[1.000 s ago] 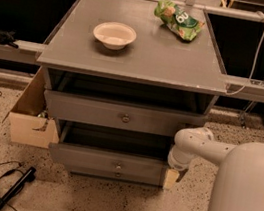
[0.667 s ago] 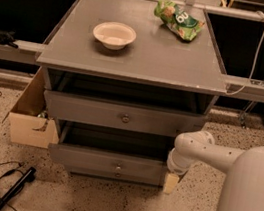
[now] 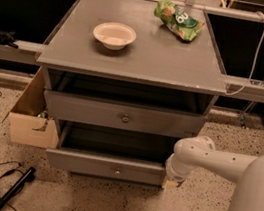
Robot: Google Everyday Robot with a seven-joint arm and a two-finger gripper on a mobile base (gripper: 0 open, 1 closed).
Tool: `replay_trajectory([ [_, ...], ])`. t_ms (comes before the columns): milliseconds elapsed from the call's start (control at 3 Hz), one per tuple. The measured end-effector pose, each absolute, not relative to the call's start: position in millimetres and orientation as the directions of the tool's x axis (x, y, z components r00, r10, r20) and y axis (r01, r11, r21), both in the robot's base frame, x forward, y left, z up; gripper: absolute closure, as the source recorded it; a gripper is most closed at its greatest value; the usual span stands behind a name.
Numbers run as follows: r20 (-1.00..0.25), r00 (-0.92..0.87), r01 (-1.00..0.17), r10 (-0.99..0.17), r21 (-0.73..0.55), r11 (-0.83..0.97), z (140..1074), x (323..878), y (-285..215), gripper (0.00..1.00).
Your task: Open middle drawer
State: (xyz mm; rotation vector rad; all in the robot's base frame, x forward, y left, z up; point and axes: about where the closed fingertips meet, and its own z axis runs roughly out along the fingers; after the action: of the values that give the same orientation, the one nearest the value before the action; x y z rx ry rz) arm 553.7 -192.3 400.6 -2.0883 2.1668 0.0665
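The middle drawer [image 3: 106,166] is the lower of the two grey fronts that show. It has a small round knob [image 3: 117,171] and stands pulled out, with its dark tray open behind the front. Above it is a taller-fronted drawer [image 3: 85,109] with a bigger knob, also partly out. My gripper [image 3: 171,183] hangs from the white arm [image 3: 213,160] at the lower right. It sits right at the right end of the middle drawer's front, low near the floor. The smallest drawer is out of view.
The grey cabinet top [image 3: 156,56] holds a white bowl [image 3: 114,35] and a green chip bag [image 3: 179,19]. A cardboard box [image 3: 31,115] stands against the cabinet's left side. Black cables and a stand [image 3: 0,188] lie on the speckled floor at the left. A white cable [image 3: 255,53] hangs at the right.
My gripper and the middle drawer's front have come slightly lower in the view, toward the camera. The upper drawer, bowl and bag have not moved.
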Motion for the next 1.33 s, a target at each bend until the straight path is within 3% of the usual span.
replay_trajectory([
  [667,0.001,0.069,-0.997,-0.998,0.039,-0.069,415,516,-211,0.96],
  [1333,0.006,0.047,-0.997,-0.999,0.065,-0.046,409,507,-218,1.00],
])
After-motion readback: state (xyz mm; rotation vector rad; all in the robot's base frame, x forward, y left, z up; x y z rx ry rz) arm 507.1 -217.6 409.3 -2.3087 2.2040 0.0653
